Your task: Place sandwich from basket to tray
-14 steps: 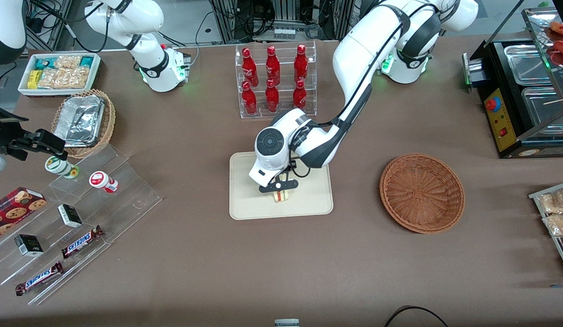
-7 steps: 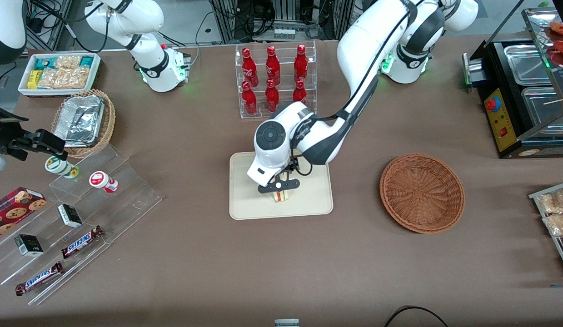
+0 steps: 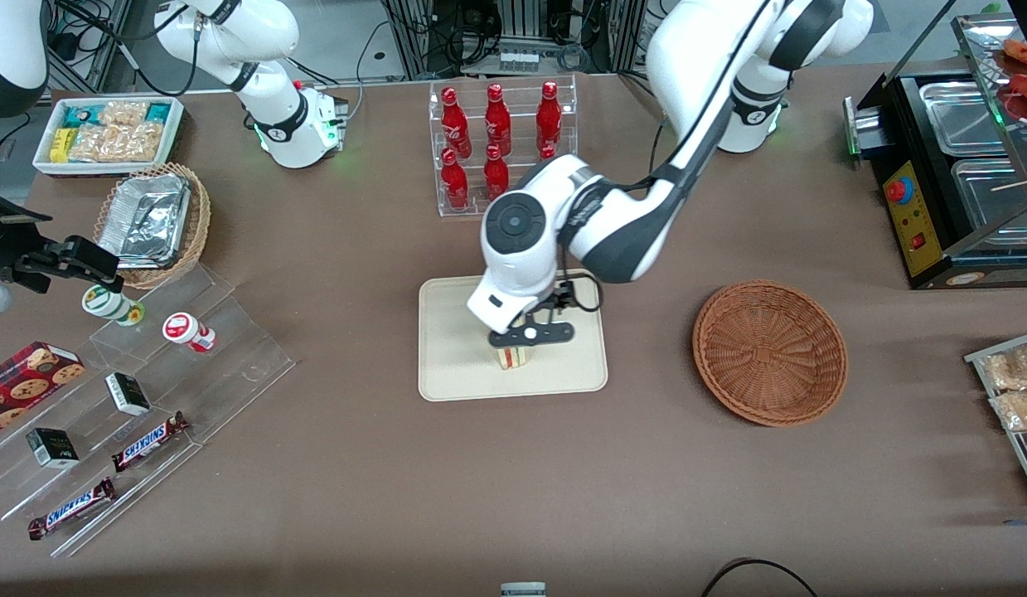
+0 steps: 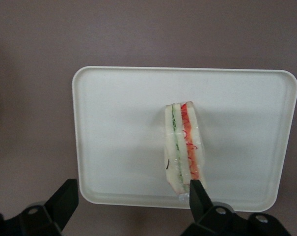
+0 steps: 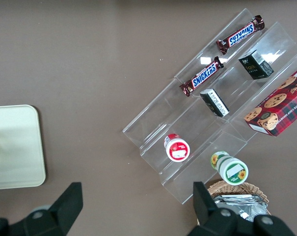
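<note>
Sandwich (image 4: 183, 150): soft, light wedge lying on tray (image 4: 114, 147); tool (image 4: 131, 196) hovering above, fingers spread, gripping nothing.

One sandwich (image 3: 513, 357) lies on one tray (image 3: 455, 365), right under the open pincer (image 3: 530, 335). One round basket (image 3: 769, 351) sits well apart from the pincer, toward the working arm's end of the surface. Six red bottles (image 3: 496, 145) stand in a clear rack, farther from the front camera than the pincer. Two Snickers bars (image 3: 151, 440) lie toward the parked arm's end.
</note>
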